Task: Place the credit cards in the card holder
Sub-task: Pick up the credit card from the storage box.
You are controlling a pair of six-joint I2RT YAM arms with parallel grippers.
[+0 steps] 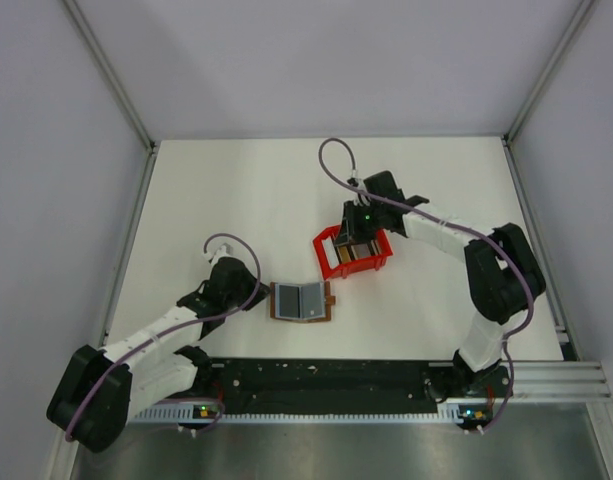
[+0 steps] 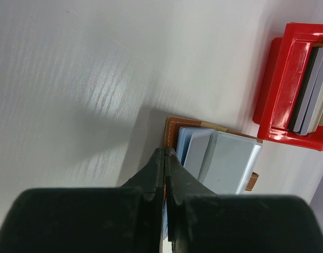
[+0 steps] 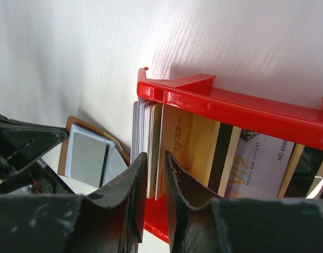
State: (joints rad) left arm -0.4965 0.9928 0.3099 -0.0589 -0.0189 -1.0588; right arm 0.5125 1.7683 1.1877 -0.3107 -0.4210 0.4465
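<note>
The brown card holder (image 1: 301, 302) lies open on the table, grey pockets up; it also shows in the left wrist view (image 2: 224, 158) and the right wrist view (image 3: 87, 155). My left gripper (image 1: 258, 298) (image 2: 165, 152) is shut on its brown left edge. Several credit cards (image 3: 190, 147) stand on edge in a red bin (image 3: 229, 103), pale, tan-gold and dark; they also show in the left wrist view (image 2: 311, 89). My right gripper (image 1: 358, 238) (image 3: 155, 155) reaches down into the bin, its fingers part open just over a pale and a tan-gold card.
The red bin (image 1: 323, 255) (image 2: 280, 89) stands just beyond and right of the card holder. Metal frame posts and grey walls border the white table on the left, right and back. A black rail runs along the near edge.
</note>
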